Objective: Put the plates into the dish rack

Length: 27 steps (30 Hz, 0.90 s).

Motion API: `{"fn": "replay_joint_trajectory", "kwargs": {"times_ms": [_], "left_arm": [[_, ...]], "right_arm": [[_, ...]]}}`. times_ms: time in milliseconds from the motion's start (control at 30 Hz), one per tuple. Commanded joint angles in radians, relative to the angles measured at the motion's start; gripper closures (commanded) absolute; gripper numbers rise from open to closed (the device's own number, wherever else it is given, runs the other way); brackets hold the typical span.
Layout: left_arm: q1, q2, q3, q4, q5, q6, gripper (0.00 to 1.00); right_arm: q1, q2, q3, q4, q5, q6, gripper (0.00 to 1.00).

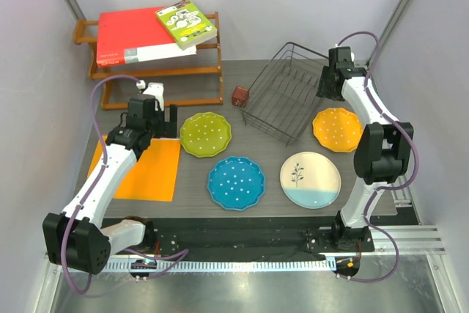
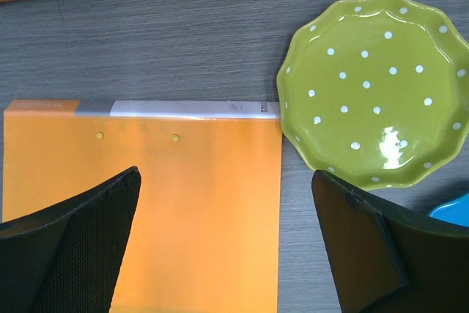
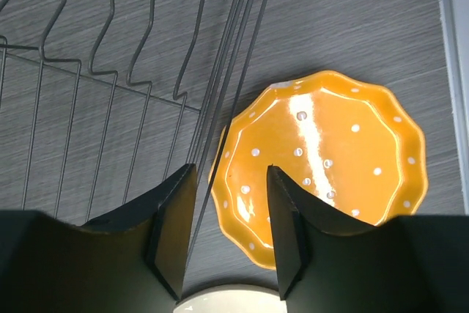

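All 4 plates point(image 1: 235, 182) lie on the table point(image 1: 265, 153); the dish rack point(image 1: 282, 100), upper right, holds 0. My left jaws gape, empty; my right jaws, parted, straddle rack wires.

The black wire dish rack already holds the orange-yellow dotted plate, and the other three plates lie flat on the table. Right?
No. The black wire dish rack holds nothing; the orange-yellow dotted plate lies flat on the table beside it, per the top external view. The lime-green plate, blue plate and cream plate do lie flat there.
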Motion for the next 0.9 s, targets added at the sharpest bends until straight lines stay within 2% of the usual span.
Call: {"fn": "replay_joint_trajectory", "kwargs": {"times_ms": [0,233,367,533,600,633,867], "left_arm": [[-0.003,0.001,0.009,0.026,0.010,0.016,0.00],[-0.003,0.004,0.006,0.030,0.019,0.008,0.01],[-0.003,0.006,0.011,0.024,0.018,0.008,0.01],[-0.003,-0.006,0.011,0.017,0.019,0.008,0.00],[-0.003,-0.015,0.011,0.009,0.019,0.010,0.00],[-0.003,-0.020,0.009,0.007,0.019,0.008,0.00],[-0.003,-0.049,-0.011,0.004,0.026,0.002,0.00]], "right_arm": [[-0.002,0.020,0.039,-0.007,-0.027,0.021,0.53],[-0.002,0.024,0.024,-0.014,-0.029,0.027,0.55],[-0.002,0.041,0.033,-0.014,-0.030,0.034,0.64],[0.000,0.078,0.053,-0.014,-0.044,0.044,0.64],[0.000,0.085,0.057,-0.018,-0.052,0.047,0.70],[0.000,0.092,0.059,-0.019,-0.058,0.047,0.77],[0.056,0.038,0.036,-0.037,-0.078,0.020,0.89]]}}
